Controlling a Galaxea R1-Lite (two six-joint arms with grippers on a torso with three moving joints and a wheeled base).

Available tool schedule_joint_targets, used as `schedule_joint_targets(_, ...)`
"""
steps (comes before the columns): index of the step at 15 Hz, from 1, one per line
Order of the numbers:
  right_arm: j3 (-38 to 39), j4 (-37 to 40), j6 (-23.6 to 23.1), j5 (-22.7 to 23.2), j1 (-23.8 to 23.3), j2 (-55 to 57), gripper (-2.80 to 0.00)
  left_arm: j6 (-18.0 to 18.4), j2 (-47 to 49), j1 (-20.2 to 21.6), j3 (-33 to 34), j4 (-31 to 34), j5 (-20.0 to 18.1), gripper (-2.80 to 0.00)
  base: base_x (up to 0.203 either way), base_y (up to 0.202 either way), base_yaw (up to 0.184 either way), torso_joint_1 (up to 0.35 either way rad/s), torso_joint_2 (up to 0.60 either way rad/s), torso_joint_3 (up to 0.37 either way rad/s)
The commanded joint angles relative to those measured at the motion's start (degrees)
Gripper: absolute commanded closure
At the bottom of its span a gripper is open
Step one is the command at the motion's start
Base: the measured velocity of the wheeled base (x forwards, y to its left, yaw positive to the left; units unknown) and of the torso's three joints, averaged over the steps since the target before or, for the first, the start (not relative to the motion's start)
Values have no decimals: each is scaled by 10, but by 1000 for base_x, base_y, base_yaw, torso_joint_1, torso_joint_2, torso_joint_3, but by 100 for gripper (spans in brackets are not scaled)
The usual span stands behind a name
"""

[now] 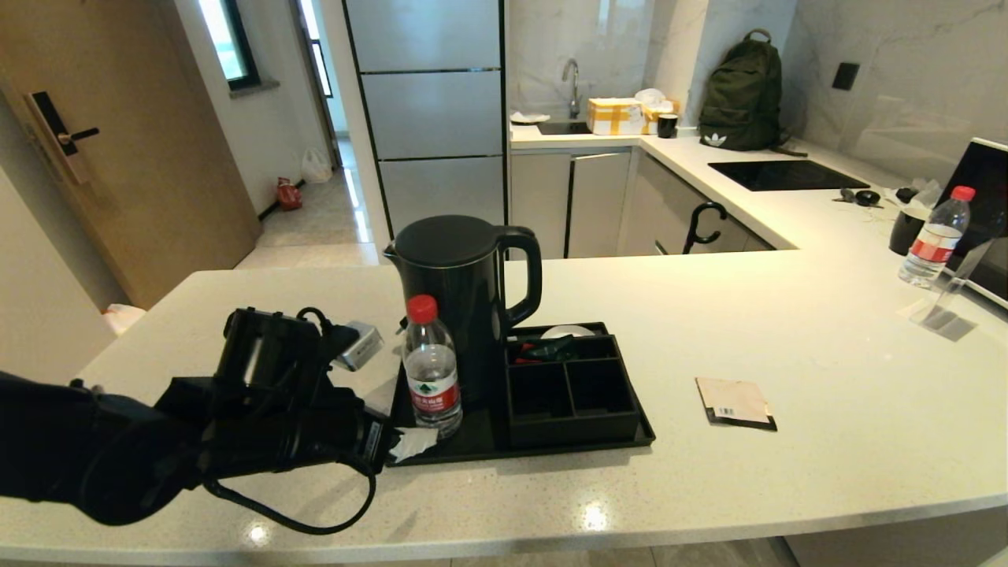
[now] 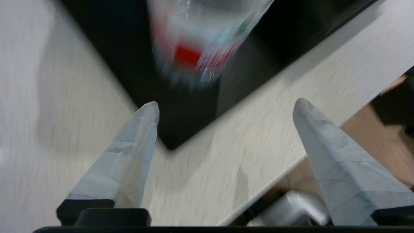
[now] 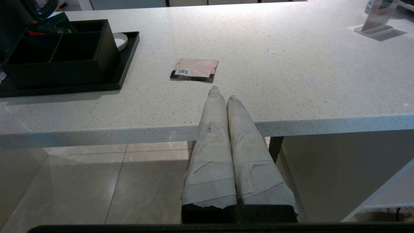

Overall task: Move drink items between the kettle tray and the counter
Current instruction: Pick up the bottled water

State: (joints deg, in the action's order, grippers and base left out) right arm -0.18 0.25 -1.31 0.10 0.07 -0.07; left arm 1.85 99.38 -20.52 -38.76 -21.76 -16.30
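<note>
red-and-white label on water bottle (image 1: 431, 370), writing unreadable.

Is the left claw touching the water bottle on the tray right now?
Apart. The left wrist view shows the left claw open, its fingers over the counter short of the tray, with the water bottle standing farther ahead.

No wording can be read; the sachet (image 3: 194, 69) bears only a barcode.
</note>
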Motion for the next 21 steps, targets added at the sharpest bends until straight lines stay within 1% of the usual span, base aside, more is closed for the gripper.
schedule_joint_targets(1, -1, 0, 0, 0, 0, 1, 0, 1, 26, -9, 16, -111, 1, -280, 0, 0, 0, 0, 0, 0)
schedule_joint_targets(2, -1, 0, 0, 0, 0, 1, 0, 2, 54, -16, 25, -172, 13, -280, 0, 0, 0, 0, 0, 0)
schedule_joint_targets(3, -1, 0, 0, 0, 0, 1, 0, 2, 68, -22, 32, -206, 27, -280, 0, 0, 0, 0, 0, 0)
schedule_joint_targets(4, 0, 0, 0, 0, 0, 1, 0, 2, 70, -25, 33, -211, 32, -280, 0, 0, 0, 0, 0, 0)
schedule_joint_targets(6, 0, 0, 0, 0, 0, 1, 0, 1, 112, -53, 28, -259, 96, -280, 0, 0, 0, 0, 0, 0)
schedule_joint_targets(7, -1, 0, 0, 0, 0, 1, 0, 1, 123, -63, 22, -275, 118, -280, 0, 0, 0, 0, 0, 0)
schedule_joint_targets(10, 0, 0, 0, 0, 0, 1, 0, 0, 128, -63, 18, -276, 130, -280, 0, 0, 0, 0, 0, 0)
schedule_joint_targets(11, 0, 0, 0, 0, 0, 1, 0, 0, 129, -63, 17, -276, 138, 0, 0, 0, 0, 0, 0, 0)
schedule_joint_targets(13, 0, 0, 0, 0, 0, 1, 0, 0, 127, -63, 17, -275, 145, 0, 0, 0, 0, 0, 0, 0)
schedule_joint_targets(18, -1, 0, 0, 0, 0, 1, 0, -3, 109, -63, 25, -275, 146, 0, 0, 0, 0, 0, 0, 0)
schedule_joint_targets(21, 0, 0, 0, 0, 0, 1, 0, -16, 31, -68, 54, -265, 154, 0, 0, 0, 0, 0, 0, 0)
